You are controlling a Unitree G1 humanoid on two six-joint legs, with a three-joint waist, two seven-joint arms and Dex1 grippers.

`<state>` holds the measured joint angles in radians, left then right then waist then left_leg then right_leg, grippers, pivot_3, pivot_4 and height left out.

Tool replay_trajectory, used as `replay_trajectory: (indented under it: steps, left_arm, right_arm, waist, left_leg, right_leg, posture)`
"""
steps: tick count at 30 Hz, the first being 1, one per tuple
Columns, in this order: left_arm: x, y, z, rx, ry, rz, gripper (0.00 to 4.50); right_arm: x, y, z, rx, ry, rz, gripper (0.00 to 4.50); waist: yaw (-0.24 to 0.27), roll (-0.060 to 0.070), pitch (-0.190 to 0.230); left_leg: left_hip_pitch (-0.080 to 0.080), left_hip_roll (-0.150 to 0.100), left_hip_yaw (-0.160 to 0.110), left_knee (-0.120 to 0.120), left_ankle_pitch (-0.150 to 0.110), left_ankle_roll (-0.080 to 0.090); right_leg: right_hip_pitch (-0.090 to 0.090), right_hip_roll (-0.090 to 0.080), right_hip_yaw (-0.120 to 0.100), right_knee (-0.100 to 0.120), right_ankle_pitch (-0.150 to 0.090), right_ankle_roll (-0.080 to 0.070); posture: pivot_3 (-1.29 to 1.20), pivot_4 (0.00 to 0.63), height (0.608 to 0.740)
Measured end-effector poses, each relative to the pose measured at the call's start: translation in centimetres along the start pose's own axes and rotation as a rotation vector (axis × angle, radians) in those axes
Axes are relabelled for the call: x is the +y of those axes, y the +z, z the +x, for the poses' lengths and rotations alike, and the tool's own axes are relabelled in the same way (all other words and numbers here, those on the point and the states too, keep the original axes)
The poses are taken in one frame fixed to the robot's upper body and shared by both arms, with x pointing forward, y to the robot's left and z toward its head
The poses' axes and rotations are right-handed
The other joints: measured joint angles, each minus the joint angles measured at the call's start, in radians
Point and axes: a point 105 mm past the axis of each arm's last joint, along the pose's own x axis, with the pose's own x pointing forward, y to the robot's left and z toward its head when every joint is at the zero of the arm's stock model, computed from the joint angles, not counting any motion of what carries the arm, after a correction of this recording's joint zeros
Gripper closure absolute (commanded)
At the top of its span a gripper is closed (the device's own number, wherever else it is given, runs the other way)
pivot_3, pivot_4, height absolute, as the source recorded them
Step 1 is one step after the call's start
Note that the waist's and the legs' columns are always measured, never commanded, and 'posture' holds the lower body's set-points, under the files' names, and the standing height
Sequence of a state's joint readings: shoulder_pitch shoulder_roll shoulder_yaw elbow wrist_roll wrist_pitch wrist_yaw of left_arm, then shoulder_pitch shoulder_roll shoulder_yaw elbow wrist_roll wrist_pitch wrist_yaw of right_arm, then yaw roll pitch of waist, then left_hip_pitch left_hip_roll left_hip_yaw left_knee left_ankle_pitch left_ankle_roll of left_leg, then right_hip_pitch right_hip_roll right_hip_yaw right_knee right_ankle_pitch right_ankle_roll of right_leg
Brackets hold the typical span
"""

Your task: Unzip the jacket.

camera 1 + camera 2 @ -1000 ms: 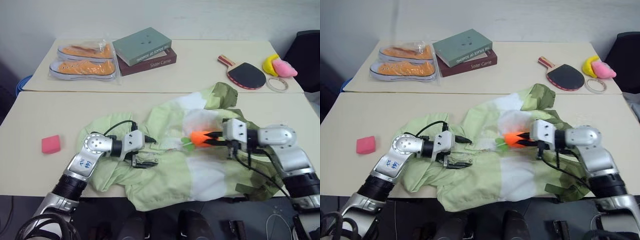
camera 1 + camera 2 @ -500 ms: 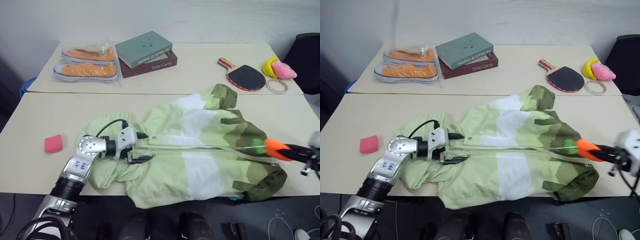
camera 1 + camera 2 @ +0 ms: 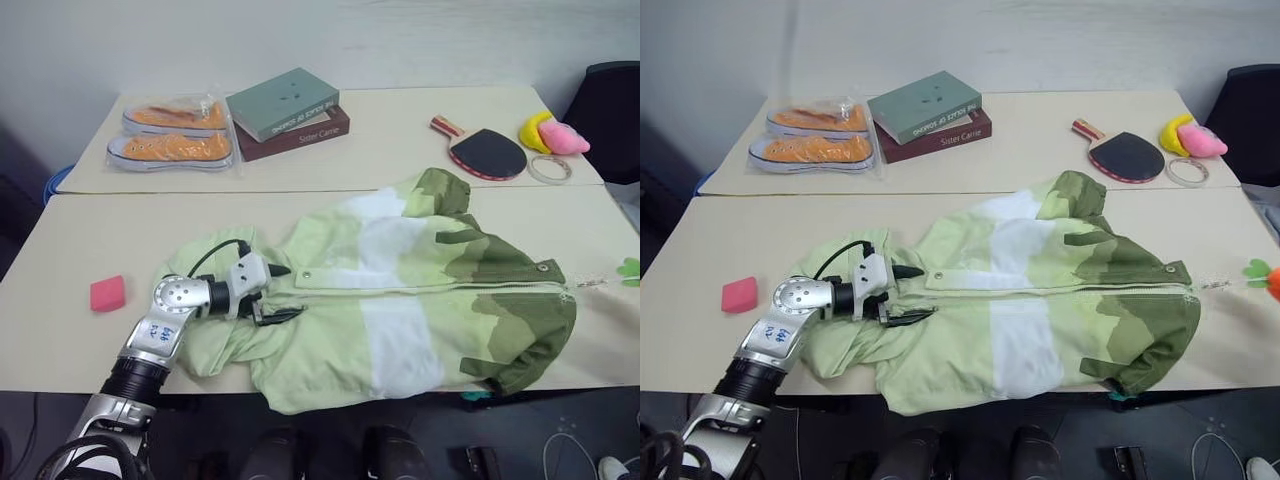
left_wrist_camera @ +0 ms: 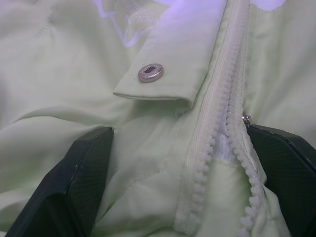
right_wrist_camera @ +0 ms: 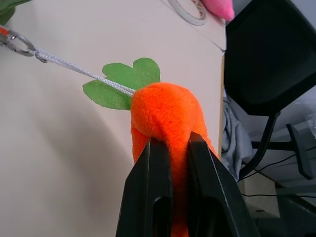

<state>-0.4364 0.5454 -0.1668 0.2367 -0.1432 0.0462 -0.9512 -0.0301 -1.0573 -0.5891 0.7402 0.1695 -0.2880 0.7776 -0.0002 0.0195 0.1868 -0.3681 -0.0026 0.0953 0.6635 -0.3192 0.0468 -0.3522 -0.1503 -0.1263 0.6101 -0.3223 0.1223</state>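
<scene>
The jacket (image 3: 400,290) lay spread across the near table (image 3: 80,230), its hood end at the left and its dark olive hem at the right, the zipper line (image 3: 450,287) running left to right along its middle. The left gripper (image 3: 902,295) rested on the fabric at the jacket's left end, jaws spread wide. The left wrist view gave what the head views could not: the two black fingers (image 4: 74,182) sat on either side of the zipper's teeth (image 4: 217,123), pressed on pale green cloth and gripping nothing, with a metal eyelet (image 4: 150,72) on a flap just beyond.

At the right edge of the head views, a thin cord (image 3: 1220,283) led from the zipper's end to the green leaves (image 3: 629,268) of the carrot charm (image 3: 1274,282), cut off by the frame. The right wrist view showed it whole: the right gripper (image 5: 170,148) was clenched on the orange carrot's body, the white cord running taut from its leaves to a small ring (image 5: 17,44).

On the far table (image 3: 400,120) sat shoes in a clear bag (image 3: 170,135), two stacked books (image 3: 285,105), a table-tennis paddle (image 3: 480,150), a ring of tape (image 3: 550,168) and a yellow and pink toy (image 3: 553,133). A pink block (image 3: 107,293) lay on the near table, left of the jacket. Whether the zipper's teeth were parted along the full length was hard to make out.
</scene>
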Motion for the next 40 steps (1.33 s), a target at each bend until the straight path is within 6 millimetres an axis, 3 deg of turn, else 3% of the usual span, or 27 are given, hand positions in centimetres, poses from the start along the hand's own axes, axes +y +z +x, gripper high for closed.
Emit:
replay_trajectory:
  steps: [4,11,19,21,24,27,28,30,34,37,40]
  left_arm:
    - [0.3,0.0,0.0,-0.001,0.012,0.004,0.00]
    - [0.7,-0.2,-0.1,-0.004,0.042,0.012,0.00]
    - [0.7,-0.3,-1.4,-0.050,0.085,-0.126,0.00]
    - [1.1,-0.2,-2.5,-0.059,0.112,-0.144,0.00]
    - [1.7,1.6,-5.0,-0.114,0.126,-0.140,0.00]
    - [1.4,3.9,-7.7,-0.180,0.096,-0.131,0.00]
    - [1.4,4.1,-8.1,-0.180,0.091,-0.129,0.00]
    - [0.8,3.6,-9.9,-0.133,0.083,-0.130,0.00]
    - [-1.0,1.4,-11.7,-0.054,0.089,-0.102,0.00]
    - [-2.7,-0.6,-12.5,0.011,0.094,-0.080,0.00]
    - [-3.7,-1.1,-13.2,0.028,0.120,-0.060,0.00]
  right_arm:
    - [-0.5,-0.7,0.6,0.065,-0.074,-0.007,4.49]
    - [-0.7,-0.3,1.3,0.065,-0.107,-0.006,4.49]
    - [2.0,1.3,1.2,-0.040,0.105,0.099,1.81]
    - [2.7,3.1,1.2,-0.156,0.146,0.131,1.18]
    - [2.9,8.6,1.5,-0.394,0.215,0.130,0.10]
    - [3.7,14.8,1.2,-0.598,0.322,0.096,0.04]
    - [4.1,15.6,1.1,-0.623,0.349,0.084,0.04]
    - [6.9,17.9,1.1,-0.668,0.506,0.032,0.04]
    - [14.4,19.3,0.7,-0.716,0.826,-0.013,0.04]
    - [19.6,17.9,-0.7,-0.706,1.051,-0.028,0.04]
    - [22.3,16.4,-1.6,-0.697,1.123,-0.010,0.04]
  waist:
    - [-0.001,0.001,-0.001]
    - [-0.002,0.002,-0.001]
    - [-0.006,0.000,0.000]
    - [-0.008,-0.002,0.002]
    - [-0.016,-0.004,0.004]
    - [-0.019,-0.005,0.004]
    - [-0.018,-0.005,0.005]
    - [-0.018,-0.005,0.005]
    - [-0.014,-0.007,0.006]
    - [0.005,-0.008,0.006]
    - [0.021,-0.008,0.006]
  left_leg:
    - [0.000,0.000,0.000,0.000,0.000,0.000]
    - [0.000,0.000,0.000,0.000,0.000,0.000]
    - [-0.002,0.001,0.000,-0.001,0.000,0.000]
    - [-0.003,0.001,0.000,-0.001,0.000,0.000]
    - [-0.004,0.001,0.000,-0.001,0.000,0.000]
    - [-0.004,0.002,-0.001,-0.001,0.000,-0.001]
    - [-0.005,0.002,-0.001,-0.001,0.000,-0.001]
    - [-0.005,0.002,-0.001,-0.001,-0.001,0.000]
    - [-0.007,0.001,-0.001,-0.001,-0.002,0.001]
    - [-0.009,0.001,-0.003,-0.001,-0.004,0.001]
    - [-0.010,0.000,-0.002,0.000,-0.006,0.003]
  right_leg:
    - [0.000,0.000,0.000,0.000,0.000,0.000]
    - [0.000,0.000,0.000,0.000,0.000,0.000]
    - [-0.001,0.001,0.000,-0.001,0.000,0.000]
    - [-0.003,0.001,0.000,-0.001,0.000,0.000]
    - [-0.004,0.001,0.000,0.000,0.000,0.000]
    - [-0.003,0.002,-0.001,0.001,0.000,0.000]
    - [-0.003,0.002,-0.001,0.001,0.000,0.000]
    - [-0.003,0.002,-0.001,0.000,0.000,0.000]
    - [-0.004,0.001,-0.002,-0.002,0.000,0.000]
    - [-0.005,0.001,-0.003,-0.003,0.000,0.000]
    - [-0.005,0.000,-0.002,-0.004,0.000,0.000]
  posture:
    - [0.00,0.150,0.740]
    - [0.00,0.150,0.740]
    - [0.00,0.150,0.740]
    - [0.00,0.150,0.740]
    - [0.00,0.150,0.740]
    - [0.00,0.150,0.740]
    - [0.00,0.150,0.740]
    - [0.00,0.150,0.740]
    - [0.00,0.150,0.740]
    - [0.00,0.150,0.740]
    - [0.00,0.150,0.740]
